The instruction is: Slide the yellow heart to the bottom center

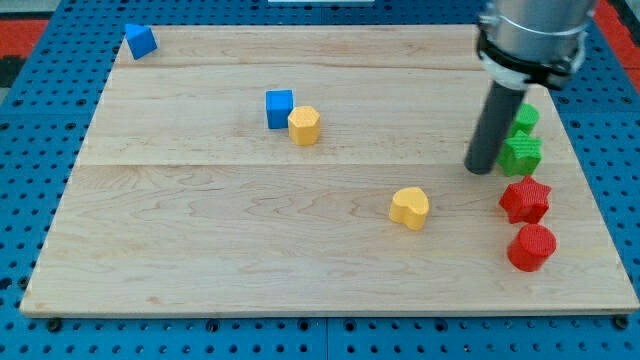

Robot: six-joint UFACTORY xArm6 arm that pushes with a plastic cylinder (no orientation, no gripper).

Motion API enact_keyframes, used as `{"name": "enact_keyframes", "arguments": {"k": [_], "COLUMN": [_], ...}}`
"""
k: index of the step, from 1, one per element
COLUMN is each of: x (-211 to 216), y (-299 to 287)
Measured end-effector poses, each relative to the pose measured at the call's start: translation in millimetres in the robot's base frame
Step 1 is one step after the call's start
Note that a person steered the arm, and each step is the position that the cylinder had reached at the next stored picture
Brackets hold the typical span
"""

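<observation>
The yellow heart (pixel 409 207) lies on the wooden board (pixel 200 240), right of centre in its lower half. My tip (pixel 481 168) stands above and to the right of the heart, clearly apart from it. The tip is just left of a green block (pixel 522 154), close to it or touching; I cannot tell which.
A second green block (pixel 526 117) sits above the first, partly hidden by the rod. A red star (pixel 525 199) and a red cylinder (pixel 531 246) lie at the right edge. A blue cube (pixel 279 108) touches a yellow hexagon (pixel 304 125) at upper centre. A blue block (pixel 140 41) sits top left.
</observation>
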State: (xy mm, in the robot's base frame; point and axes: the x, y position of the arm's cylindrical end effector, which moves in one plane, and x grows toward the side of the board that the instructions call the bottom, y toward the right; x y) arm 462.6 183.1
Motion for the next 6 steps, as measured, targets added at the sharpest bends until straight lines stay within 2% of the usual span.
{"name": "enact_keyframes", "arguments": {"k": [2,3,4,6], "x": [40.3,45.1,45.1,44.5], "y": [-82.7,-164.3,-184.0,-182.1]}}
